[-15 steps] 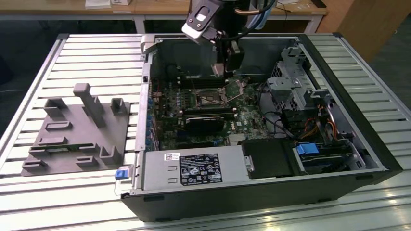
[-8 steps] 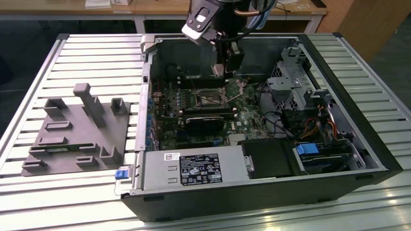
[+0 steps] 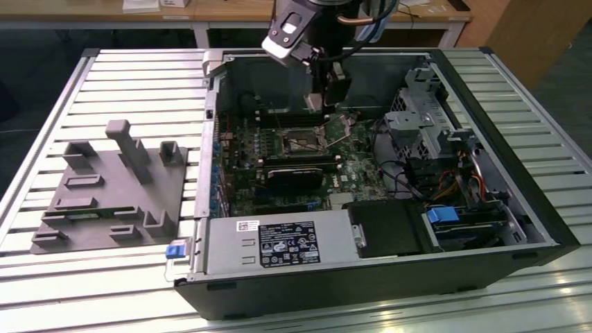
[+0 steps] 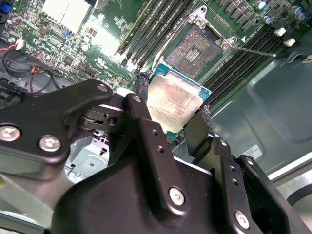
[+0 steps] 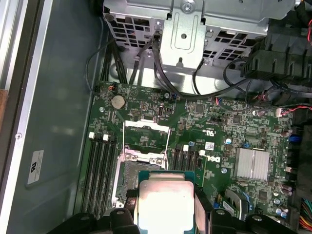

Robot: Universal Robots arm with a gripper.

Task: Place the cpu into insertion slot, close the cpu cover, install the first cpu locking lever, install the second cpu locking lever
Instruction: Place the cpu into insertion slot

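My gripper [image 4: 173, 106] is shut on the cpu [image 4: 176, 103], a flat square chip with a pale metal top, its black fingers [image 4: 142, 90] pressing two opposite edges. The chip hangs a little above the motherboard, close beside the insertion slot [image 4: 197, 48], whose dark pin field lies bare. In the first wrist view the cpu [image 5: 165, 200] covers part of the insertion slot [image 5: 127, 176]. To the right of the slot in the exterior view the cpu cover [image 5: 146, 126] stands swung open. A thin wire locking lever [image 4: 253, 50] sticks out to the side of the socket. In the exterior view the gripper [image 3: 331, 104] reaches down into the open case, just behind the socket [image 3: 303, 143].
Memory slots [image 5: 99, 170] flank the socket on both sides. A metal drive cage [image 5: 187, 34] with cables stands beyond the board, and a finned heatsink [image 5: 252, 163] sits off to one side. A grey fixture block [image 3: 111, 187] rests on the slatted table at the exterior view's left.
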